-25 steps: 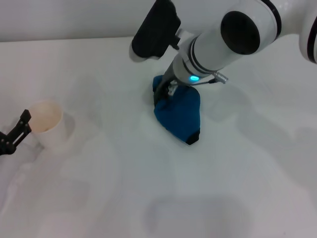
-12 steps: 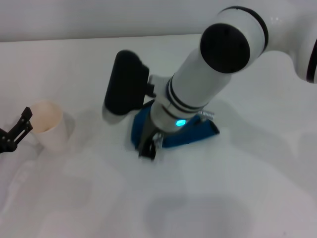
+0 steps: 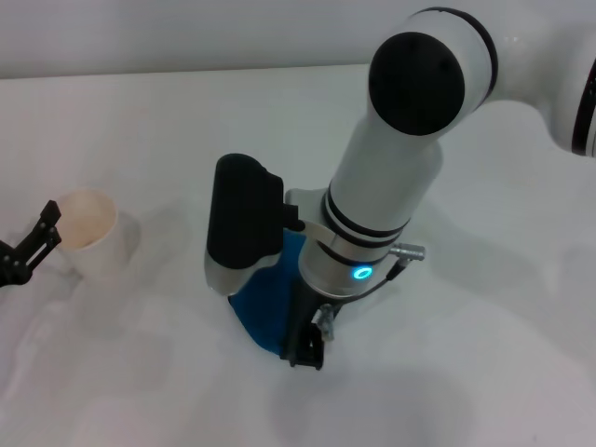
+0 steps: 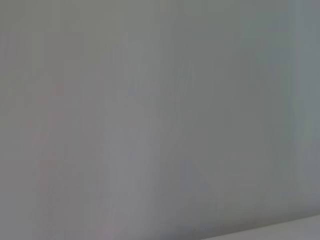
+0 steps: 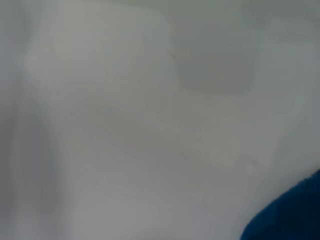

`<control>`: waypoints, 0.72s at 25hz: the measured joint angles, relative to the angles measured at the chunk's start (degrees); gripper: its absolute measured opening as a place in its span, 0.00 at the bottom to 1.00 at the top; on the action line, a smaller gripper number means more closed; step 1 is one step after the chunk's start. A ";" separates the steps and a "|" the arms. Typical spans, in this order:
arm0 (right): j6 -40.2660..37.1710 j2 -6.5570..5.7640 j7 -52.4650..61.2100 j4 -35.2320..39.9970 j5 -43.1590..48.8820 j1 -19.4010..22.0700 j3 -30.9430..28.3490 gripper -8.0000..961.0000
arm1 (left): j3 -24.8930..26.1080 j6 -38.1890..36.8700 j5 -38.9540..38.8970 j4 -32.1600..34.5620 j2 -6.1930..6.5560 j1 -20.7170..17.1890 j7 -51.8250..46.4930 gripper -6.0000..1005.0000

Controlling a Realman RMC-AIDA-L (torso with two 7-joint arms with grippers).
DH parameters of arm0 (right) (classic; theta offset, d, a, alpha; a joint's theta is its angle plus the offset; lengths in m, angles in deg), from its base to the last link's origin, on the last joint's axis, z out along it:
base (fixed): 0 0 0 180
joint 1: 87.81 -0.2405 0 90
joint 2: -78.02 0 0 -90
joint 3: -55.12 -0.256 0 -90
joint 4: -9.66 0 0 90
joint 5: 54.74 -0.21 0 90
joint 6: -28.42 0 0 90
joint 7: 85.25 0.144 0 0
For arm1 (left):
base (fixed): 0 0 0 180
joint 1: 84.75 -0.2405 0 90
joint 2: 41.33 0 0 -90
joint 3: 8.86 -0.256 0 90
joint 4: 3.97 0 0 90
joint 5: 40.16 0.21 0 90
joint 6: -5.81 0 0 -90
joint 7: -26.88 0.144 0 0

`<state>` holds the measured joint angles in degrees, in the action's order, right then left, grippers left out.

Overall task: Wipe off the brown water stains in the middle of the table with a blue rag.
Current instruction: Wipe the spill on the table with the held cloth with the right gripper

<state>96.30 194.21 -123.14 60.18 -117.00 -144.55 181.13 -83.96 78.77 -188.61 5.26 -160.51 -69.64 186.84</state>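
- Blue rag lies bunched on the white desk, mid-desk toward the near edge, under the right gripper.
- It looks soft, light and floppy; I judge it will fold and drag, so a pinch on a gathered fold suits it.
- Right jaws appear to pinch its edge.
- Left gripper is parked beside a paper cup, jaws spread.
- No brown stains visible.

cup: white paper cup, upright, open mouth up
place: well apart from the working gripper, on its left
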 joint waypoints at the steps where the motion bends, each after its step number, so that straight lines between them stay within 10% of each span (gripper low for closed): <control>1: 0.22 0.00 -0.11 -0.10 0.20 0.23 -0.34 0.03 | -0.02 0.00 0.00 0.00 0.00 -0.01 0.00 0.88; 18: -15.23 -0.75 1.70 -3.66 15.42 11.66 -28.41 0.03 | 0.15 0.65 0.00 0.00 0.00 -0.12 0.00 0.88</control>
<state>81.08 193.46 -121.44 56.52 -101.58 -132.89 152.73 -83.81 79.41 -188.61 5.25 -160.50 -69.77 186.84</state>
